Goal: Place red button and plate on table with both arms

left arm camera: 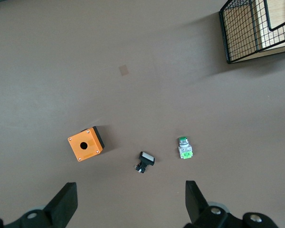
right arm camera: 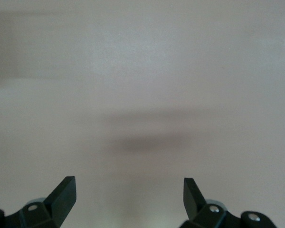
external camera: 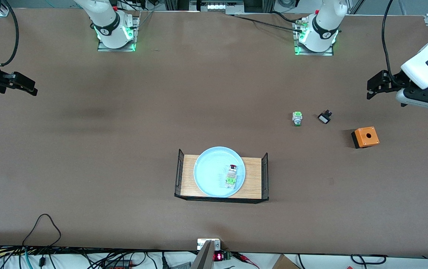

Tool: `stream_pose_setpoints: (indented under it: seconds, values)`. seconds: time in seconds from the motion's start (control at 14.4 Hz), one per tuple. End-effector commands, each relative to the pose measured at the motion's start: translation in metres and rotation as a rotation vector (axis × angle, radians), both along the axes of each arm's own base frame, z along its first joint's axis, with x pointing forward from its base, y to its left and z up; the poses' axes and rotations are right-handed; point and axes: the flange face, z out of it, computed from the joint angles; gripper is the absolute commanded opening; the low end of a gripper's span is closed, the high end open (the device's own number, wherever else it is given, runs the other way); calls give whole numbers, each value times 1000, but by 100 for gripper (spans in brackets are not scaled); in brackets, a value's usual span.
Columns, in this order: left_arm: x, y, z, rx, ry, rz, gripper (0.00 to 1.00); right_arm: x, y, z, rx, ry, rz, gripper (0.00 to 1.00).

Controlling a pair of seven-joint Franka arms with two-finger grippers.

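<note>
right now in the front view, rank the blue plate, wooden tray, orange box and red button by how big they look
1. wooden tray
2. plate, resting on the tray
3. orange box
4. red button, lying in the plate

All sit at table level, so camera nearness hardly skews this.

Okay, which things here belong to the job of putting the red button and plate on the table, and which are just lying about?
Part of the job:
red button, lying in the plate
plate, on the wooden tray
table
left gripper and right gripper, both open, waiting

Just lying about:
wooden tray
green button
black-and-white part
orange box
</note>
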Motion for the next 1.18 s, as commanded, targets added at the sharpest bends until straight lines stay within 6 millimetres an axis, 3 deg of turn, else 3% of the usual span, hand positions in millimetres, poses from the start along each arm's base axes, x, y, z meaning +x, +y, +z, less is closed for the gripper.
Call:
stream_pose_setpoints:
  seconds: [0.0, 0.76, 0.97, 1.11]
  values:
    - [4, -1, 4, 17, 2, -23, 100, -3, -1, 7, 17, -1, 10, 100]
    - [0, -1, 0, 16, 48, -16, 100, -3, 0, 7, 17, -2, 10, 100]
    - [-1, -9, -8, -9, 85, -14, 100, -3, 0, 7, 17, -1, 10, 100]
    - [-2, -24, -4, -44, 82, -31, 100, -3, 0, 7, 17, -1, 10, 100]
